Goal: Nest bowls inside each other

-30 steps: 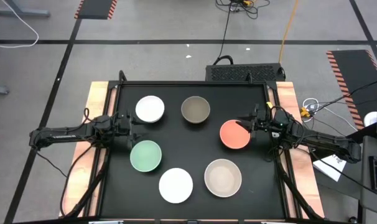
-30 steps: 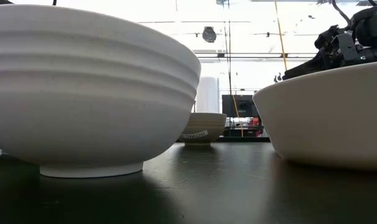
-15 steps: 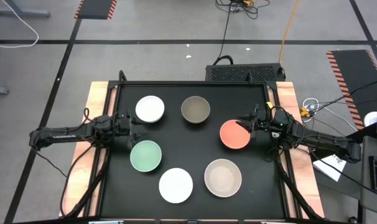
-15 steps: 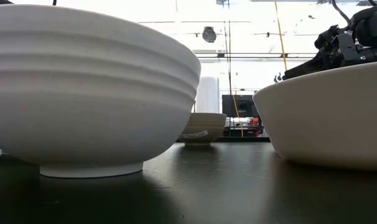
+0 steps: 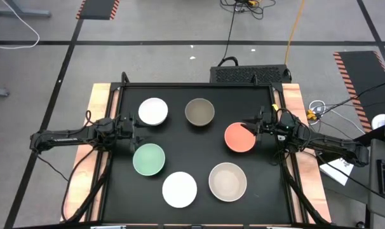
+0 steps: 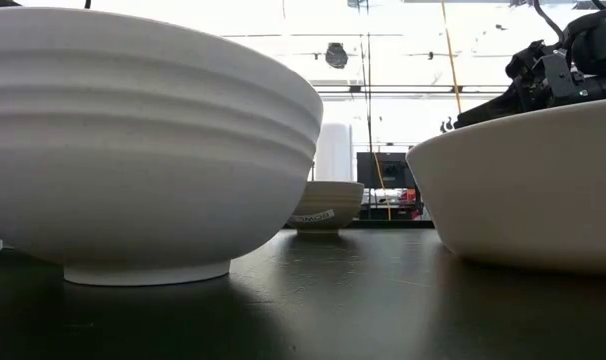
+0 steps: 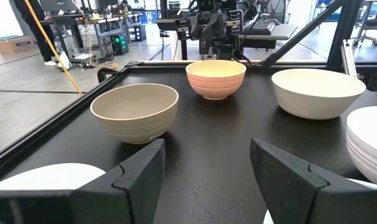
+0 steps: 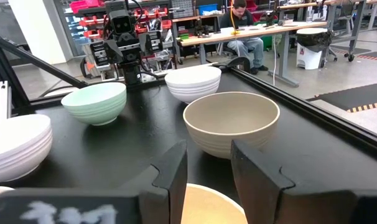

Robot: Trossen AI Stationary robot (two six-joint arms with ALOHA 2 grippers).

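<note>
Six bowls stand on their feet on the black table. In the high view they are a white bowl (image 5: 153, 111), an olive-grey bowl (image 5: 199, 112), an orange-coral bowl (image 5: 239, 137), a mint bowl (image 5: 148, 159), a second white bowl (image 5: 180, 189) and a beige bowl (image 5: 227, 181). My left gripper (image 5: 134, 130) is open (image 7: 207, 168) between the far white bowl and the mint bowl, touching neither. My right gripper (image 5: 253, 129) is open (image 8: 208, 171) at the coral bowl's right rim (image 8: 210, 202), which shows between its fingers. My right gripper stands level at the orange-coral bowl's right rim (image 8: 210, 202), coming from the table's right, with a finger (image 8: 170, 171) on each side of the rim's top. Whether either finger touches the bowl, I cannot tell. The bowl sits upright on the table.
The table has a raised black rim (image 5: 192, 85) with wooden strips (image 5: 98, 102) at its sides. The near white bowl (image 6: 153, 150) and beige bowl (image 6: 523, 190) fill the low view. Bare table lies in the middle (image 5: 192, 149). A seated person (image 8: 243, 18) shows in the room beyond.
</note>
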